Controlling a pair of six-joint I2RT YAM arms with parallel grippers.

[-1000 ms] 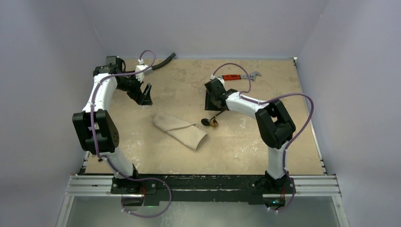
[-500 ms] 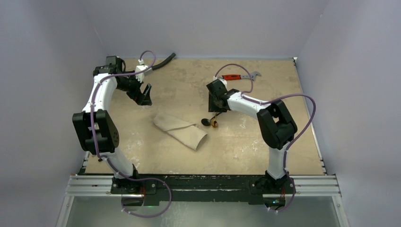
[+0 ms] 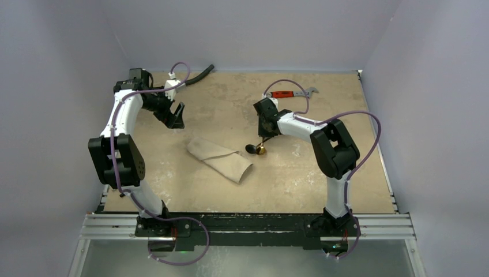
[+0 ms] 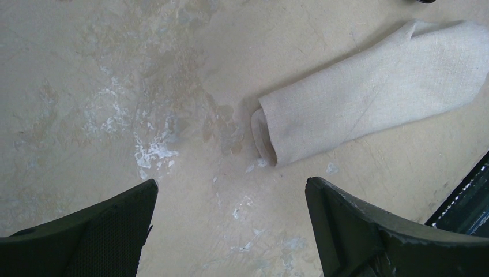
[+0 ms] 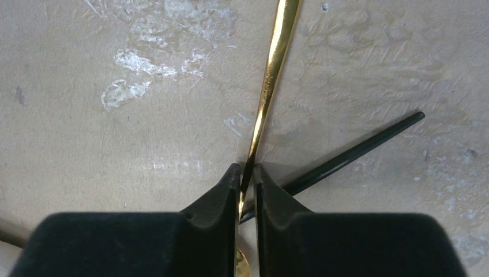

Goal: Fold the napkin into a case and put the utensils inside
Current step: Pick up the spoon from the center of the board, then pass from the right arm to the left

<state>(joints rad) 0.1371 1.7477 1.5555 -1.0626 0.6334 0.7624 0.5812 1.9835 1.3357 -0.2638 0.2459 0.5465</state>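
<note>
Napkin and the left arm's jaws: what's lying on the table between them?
Nothing, only bare, scuffed table between the napkin and the open jaws, as the left wrist view shows.

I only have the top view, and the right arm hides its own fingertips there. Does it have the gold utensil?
Observer: Yes. The right wrist view shows the right gripper shut on the gold utensil, pinching its thin handle.
Operator: Anything else caught in there?
Observer: No. A thin black rod lies on the table to the right of the fingers, outside the grip.
Operator: And the other arm?
Observer: The left gripper is open with nothing between its fingers. The folded napkin shows its layered end just ahead.
</note>
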